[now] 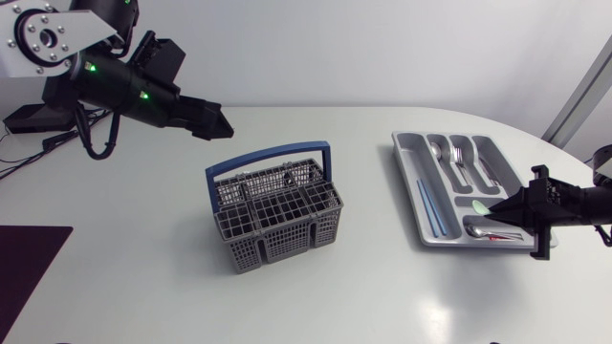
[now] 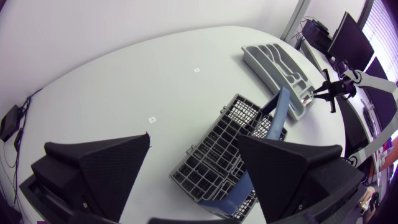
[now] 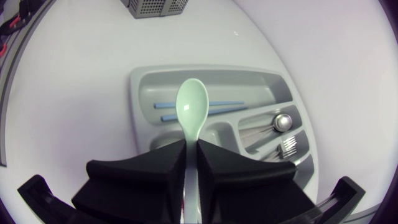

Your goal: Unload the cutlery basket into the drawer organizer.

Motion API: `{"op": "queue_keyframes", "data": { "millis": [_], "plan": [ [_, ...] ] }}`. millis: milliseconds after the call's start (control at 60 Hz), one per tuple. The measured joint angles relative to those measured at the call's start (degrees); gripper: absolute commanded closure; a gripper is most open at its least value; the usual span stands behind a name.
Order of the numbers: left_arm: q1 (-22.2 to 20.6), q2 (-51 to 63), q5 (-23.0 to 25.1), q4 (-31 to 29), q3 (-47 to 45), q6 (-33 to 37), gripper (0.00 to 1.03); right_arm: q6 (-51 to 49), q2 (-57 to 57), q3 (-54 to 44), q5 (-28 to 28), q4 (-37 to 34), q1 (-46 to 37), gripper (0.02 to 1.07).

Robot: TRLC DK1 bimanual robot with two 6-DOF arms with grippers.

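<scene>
The grey cutlery basket (image 1: 274, 216) with a blue handle (image 1: 269, 156) stands mid-table; no cutlery shows above its rim. My left gripper (image 1: 218, 121) hangs open above the table behind and left of it. In the left wrist view the basket (image 2: 231, 151) lies below and ahead of the wide-apart fingers (image 2: 104, 167). The grey drawer organizer (image 1: 409, 164) lies at the right. My right gripper (image 1: 514, 211) is over its near right end, shut on a pale green spoon (image 3: 191, 107) whose bowl points out over the organizer (image 3: 138, 118).
The organizer holds blue chopsticks (image 1: 430, 206), metal spoons (image 1: 437, 150), forks (image 1: 463, 154) and small spoons (image 1: 490, 232) in separate compartments. A dark purple mat (image 1: 27, 263) lies at the table's front left corner. Bare white table surrounds the basket.
</scene>
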Motion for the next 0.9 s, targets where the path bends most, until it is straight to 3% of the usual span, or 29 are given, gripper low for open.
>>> {"op": "queue_keyframes", "data": {
  "millis": [233,483,567,650,900],
  "plan": [
    [1.1,-2.6,-0.9,2.2,-6.0,1.0,0.06,-10.1,7.4,5.4,5.2,-0.9,-2.4,0.94],
    [3.3,-5.3,-1.0,3.0,-9.9,1.3,0.06,-14.0,9.6,4.5,8.9,3.9,-2.8,0.92],
    [3.4,-6.1,-1.0,3.1,-10.3,1.3,0.06,-14.4,9.6,3.3,9.8,6.6,-2.8,0.85],
    [3.4,-6.7,-1.0,3.4,-10.8,1.3,0.06,-14.6,9.6,1.5,10.3,9.3,-2.4,0.69],
    [3.4,-8.5,-1.2,3.4,-12.9,1.4,0.06,-11.9,4.2,-0.9,9.2,10.6,-1.0,0.47]
  ]
}}
